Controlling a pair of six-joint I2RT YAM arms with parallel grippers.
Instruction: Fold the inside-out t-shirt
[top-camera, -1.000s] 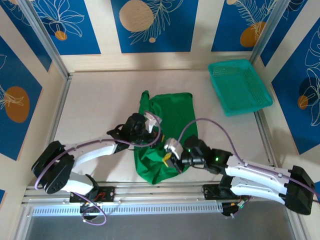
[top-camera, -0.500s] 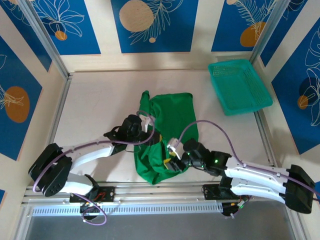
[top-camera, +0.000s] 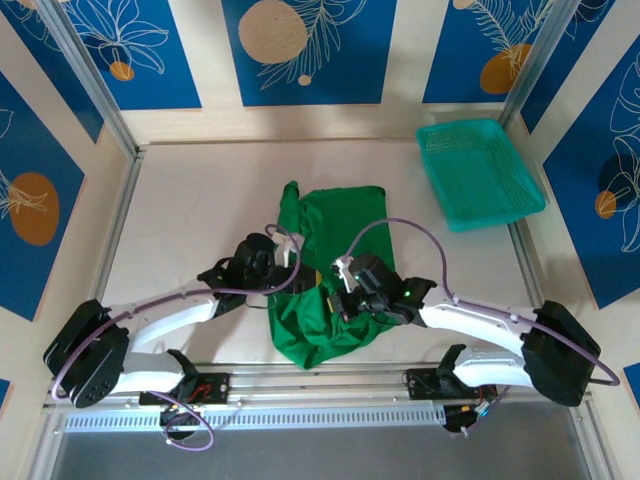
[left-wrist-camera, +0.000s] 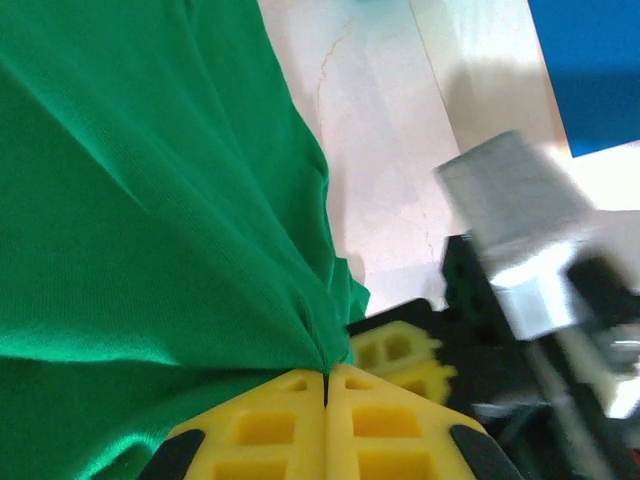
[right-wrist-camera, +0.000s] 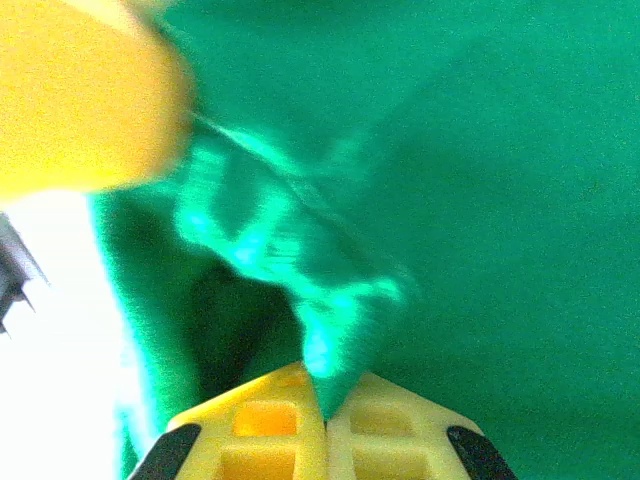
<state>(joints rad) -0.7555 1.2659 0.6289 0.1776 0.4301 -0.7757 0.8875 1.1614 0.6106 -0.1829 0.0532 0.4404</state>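
Top external: right gripper (top-camera: 330, 292) has closed in beside left gripper (left-wrist-camera: 326, 376). Both jaws pinch shut on the shirt (top-camera: 345, 225), seemingly ready to fold.

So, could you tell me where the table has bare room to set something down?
Bare table left of the t-shirt, along the far wall, and between shirt and basket. Crowded near-centre, where left gripper and right gripper pinch the cloth.

Right wrist shot's pretty smeary: the t-shirt (right-wrist-camera: 500, 150) folds blur together, and a yellow blob (right-wrist-camera: 80, 100) top left is too fuzzy to identify. Left wrist shot crops it too.
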